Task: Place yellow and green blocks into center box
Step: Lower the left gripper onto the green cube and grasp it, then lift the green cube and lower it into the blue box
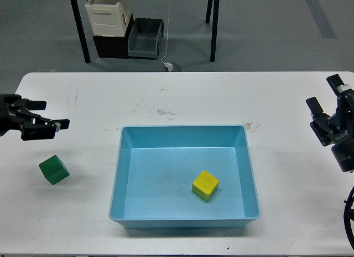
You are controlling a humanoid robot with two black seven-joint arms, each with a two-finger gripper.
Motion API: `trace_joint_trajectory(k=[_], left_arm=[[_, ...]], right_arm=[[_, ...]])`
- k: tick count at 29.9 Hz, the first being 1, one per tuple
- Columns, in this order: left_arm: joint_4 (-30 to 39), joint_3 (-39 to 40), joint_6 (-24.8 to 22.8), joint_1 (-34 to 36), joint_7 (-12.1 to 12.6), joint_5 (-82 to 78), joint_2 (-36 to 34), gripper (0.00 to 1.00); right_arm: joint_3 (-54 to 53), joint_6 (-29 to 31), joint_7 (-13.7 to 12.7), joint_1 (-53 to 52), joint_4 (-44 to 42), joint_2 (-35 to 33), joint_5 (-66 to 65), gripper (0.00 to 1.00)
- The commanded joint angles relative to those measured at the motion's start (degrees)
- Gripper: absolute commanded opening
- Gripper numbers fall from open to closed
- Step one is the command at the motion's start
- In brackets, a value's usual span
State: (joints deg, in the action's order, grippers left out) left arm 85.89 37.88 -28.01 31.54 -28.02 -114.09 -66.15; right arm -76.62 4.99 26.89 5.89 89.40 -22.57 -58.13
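In the middle of the white surface (182, 96) in front of me sits the light-blue tray (126, 174), long side toward me, its sloped walls and rounded corners plain to see. The yellow block (205, 185) lies inside it, on the tray floor right of centre and toward the near wall, turned a little askew and touching none of the walls.

The green block (54, 169) is outside the tray, on the surface well to its left, tipped so that one corner points up. My left pincer (51, 115) hovers above and slightly behind that block, not touching it. Its two black fingers reach toward the right with a clear gap between them, and nothing is held there.

My right pincer (324, 94) stands at the far right edge of the surface, well apart from the tray and from both blocks. Its two fingers point up and away from me, spread apart, with nothing between them.

Beyond the far edge of the surface, on the grey floor (265, 35), stand two dark legs of some frame. Between them are a cream-white container (109, 14) sitting on a dark box (110, 46) and a grey bin (146, 38) just beside it. A thin white cord (167, 30) hangs down to a small plug on the floor near the bin.
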Motion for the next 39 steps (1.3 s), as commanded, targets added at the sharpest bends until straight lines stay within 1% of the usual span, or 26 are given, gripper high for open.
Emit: trace_joint_trajectory(k=[1, 5, 11, 15, 26, 29, 31, 36, 39], left_arm=[[-0.55, -8.07, 0.01, 3.35, 0.02, -2.28, 0.23, 0.99], [-2.13, -12.82, 0.01, 6.25, 0.02, -4.21, 1.46, 0.99], [-9.86, -17.30, 0.01, 8.19, 0.02, -7.38, 5.68, 0.99], [-11.71, -21.70, 0.01, 9.77, 0.02, -7.47, 6.03, 0.99], [-12.68, -23.20, 0.01, 10.12, 0.02, -7.38, 8.58, 0.99], [-13.73, -23.38, 0.01, 10.03, 0.02, -7.38, 9.72, 0.97], [-14.44, -24.51, 0.01, 10.03, 0.02, -7.38, 10.07, 0.92], [-14.97, -25.75, 0.01, 10.12, 0.02, -7.82, 10.08, 0.65], [-14.97, -26.28, 0.01, 10.12, 0.02, -7.82, 10.16, 0.46]], right_arm=[[-3.61, -0.07, 0.27, 3.16, -0.10, -0.28, 0.65, 1.00], [-4.93, -0.15, 0.35, 4.66, -0.19, -0.28, 0.65, 1.00], [-5.55, -0.33, 0.35, 5.71, -0.19, -0.19, 0.74, 1.00], [-5.99, -0.33, 0.35, 5.89, -0.19, -0.19, 0.74, 1.00], [-5.90, -0.51, 0.35, 6.77, -0.55, 0.34, 0.74, 1.00], [-5.99, -0.68, 0.35, 6.77, -0.55, 0.25, 0.74, 1.00], [-5.99, -0.77, 0.44, 6.77, -0.63, 0.25, 0.74, 1.00], [-6.08, -0.77, 0.44, 6.86, -0.72, 0.34, 0.91, 1.00], [-5.99, -0.77, 0.36, 6.86, -0.72, 0.42, 1.00, 1.00]])
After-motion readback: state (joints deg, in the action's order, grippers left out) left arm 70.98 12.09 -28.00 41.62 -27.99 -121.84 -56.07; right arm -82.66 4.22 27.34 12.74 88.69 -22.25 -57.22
